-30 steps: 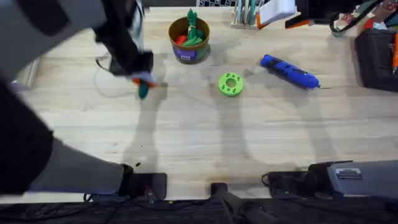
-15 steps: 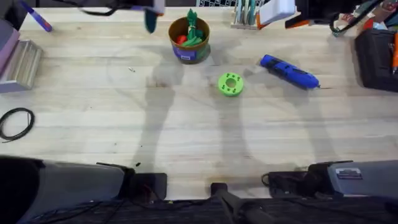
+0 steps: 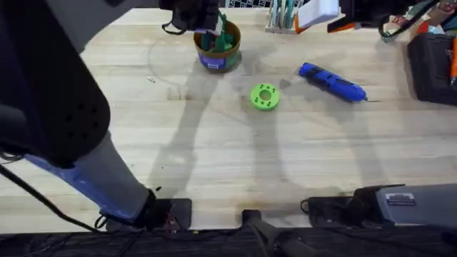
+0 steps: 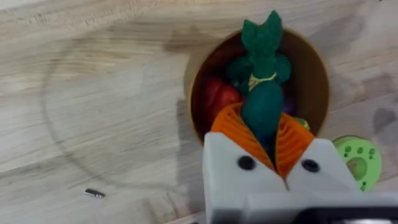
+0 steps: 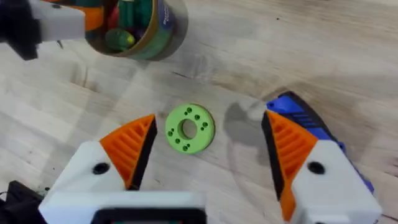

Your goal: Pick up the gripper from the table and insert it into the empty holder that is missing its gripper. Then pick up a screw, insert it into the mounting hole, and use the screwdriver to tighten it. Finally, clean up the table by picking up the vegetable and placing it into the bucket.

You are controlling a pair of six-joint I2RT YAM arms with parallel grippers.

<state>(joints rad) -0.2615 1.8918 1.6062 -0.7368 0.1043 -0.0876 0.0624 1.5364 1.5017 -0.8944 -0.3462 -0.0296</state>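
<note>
My left gripper (image 4: 262, 138) hangs over the bucket (image 4: 314, 74), shut on a dark green vegetable (image 4: 260, 111) that points down into the opening. The bucket (image 3: 218, 51) stands at the table's far middle, with a leafy green piece and a red one inside it, and the left gripper (image 3: 205, 21) is above its rim. The blue screwdriver (image 3: 333, 81) lies to the right of it. My right gripper (image 5: 208, 149) is open above the table near the screwdriver (image 5: 306, 118). A small screw (image 4: 94, 193) lies on the wood left of the bucket. The loose gripper and the holder are out of view.
A green round disc with holes (image 3: 265, 96) lies between bucket and screwdriver, nearer to me and to the left of the right gripper. Tool racks and a dark case (image 3: 432, 64) line the far and right edges. The left arm spans the table's left side.
The left arm swung from the left side of the table up and across to the bucket, carrying the green vegetable. The right arm, disc and screwdriver stayed put.
</note>
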